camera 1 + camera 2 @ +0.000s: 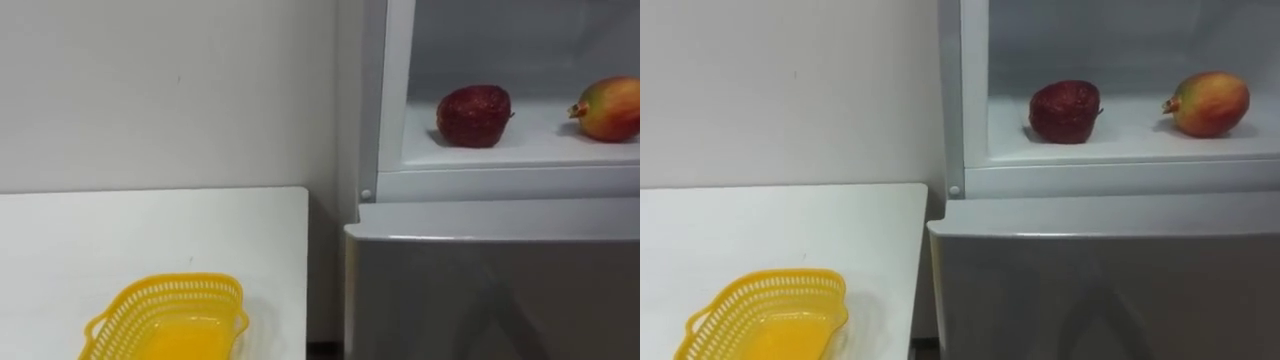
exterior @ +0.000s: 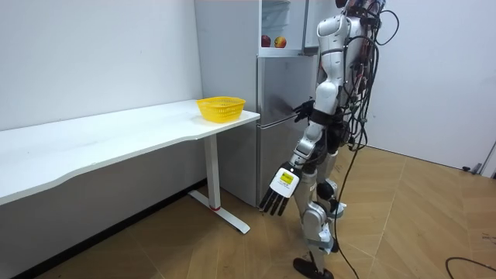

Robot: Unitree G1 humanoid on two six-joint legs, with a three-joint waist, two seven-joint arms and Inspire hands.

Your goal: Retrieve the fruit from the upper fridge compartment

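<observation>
White shell, black cables (apparently tangled)

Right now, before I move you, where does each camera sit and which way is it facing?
Left eye view: on the head, facing the grey metal fridge, whose open upper shelf holds a dark red round fruit and a red-yellow fruit; yellow plastic mesh basket on the white table, lower left.
Right eye view: beside it, same direction, same scene.
Room view: off the robot's left rear; robot, head out of frame, before the fridge, left hand hanging, fingers straight, right hand near the fridge front.
Shared: all three show fridge, fruits, basket.
</observation>
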